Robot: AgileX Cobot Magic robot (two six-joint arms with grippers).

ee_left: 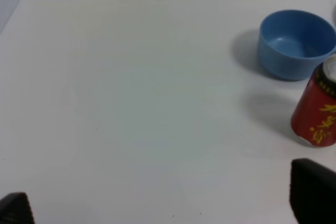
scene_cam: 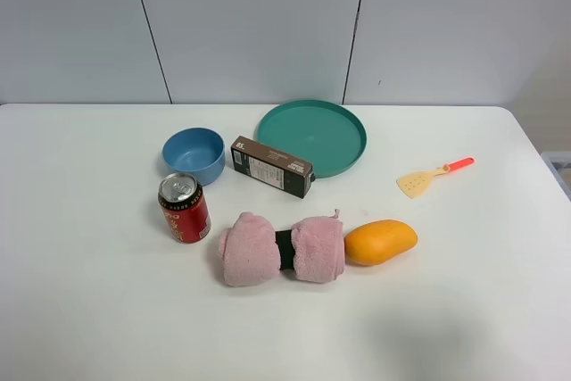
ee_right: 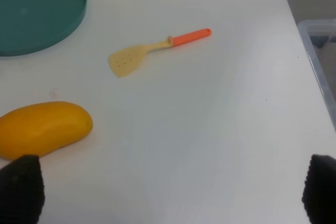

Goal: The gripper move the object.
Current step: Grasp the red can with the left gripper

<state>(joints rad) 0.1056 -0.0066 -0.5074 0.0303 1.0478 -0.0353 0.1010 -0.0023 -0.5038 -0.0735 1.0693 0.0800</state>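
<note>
The red can (scene_cam: 184, 208) with a silver top stands upright on the white table (scene_cam: 107, 310), in front of the blue bowl (scene_cam: 194, 154). It also shows in the left wrist view (ee_left: 317, 113), with gold markings on its side. My left gripper (ee_left: 164, 203) is open and empty; its black fingertips (ee_left: 312, 192) are high above the table, well away from the can. My right gripper (ee_right: 170, 190) is open and empty, with its fingertips high above the table, well away from the mango (ee_right: 43, 128). Neither arm shows in the exterior high view.
A dark brown box (scene_cam: 272, 166) lies between the bowl and the green plate (scene_cam: 312, 136). A rolled pink towel (scene_cam: 281, 249) lies beside the mango (scene_cam: 380, 241). A yellow spatula with an orange handle (scene_cam: 434, 176) lies at the right. A clear bin (ee_right: 319, 51) stands off the table's right edge.
</note>
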